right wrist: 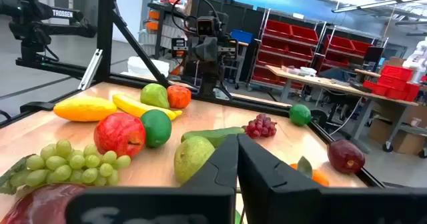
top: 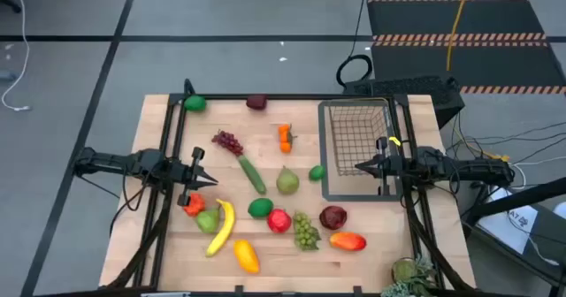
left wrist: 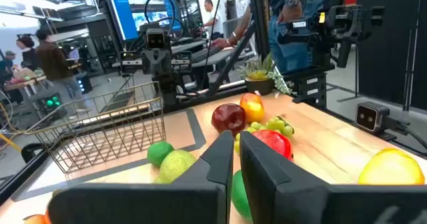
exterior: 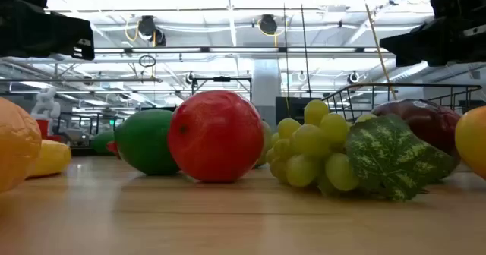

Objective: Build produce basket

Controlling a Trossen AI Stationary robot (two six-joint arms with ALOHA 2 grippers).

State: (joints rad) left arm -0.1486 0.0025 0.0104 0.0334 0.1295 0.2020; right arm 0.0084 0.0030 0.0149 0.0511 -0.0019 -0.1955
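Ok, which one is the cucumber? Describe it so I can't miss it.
Start at the wire basket on the table's right side and look left across the wood, past the pear. The cucumber lies slanted just below the purple grapes. It is the only long, thin, dark green piece; the other greens are round.

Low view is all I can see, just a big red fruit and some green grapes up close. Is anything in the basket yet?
Observer: No. From above, the small dark wire-mesh basket looks empty.
Operator: Where are the robot's grippers?
Observer: The right gripper is shut, at the basket's edge. The left gripper is shut too, near a small round orange fruit.
Operator: Is there a banana?
Observer: Yes, a curved yellow banana lies beside a green pear.
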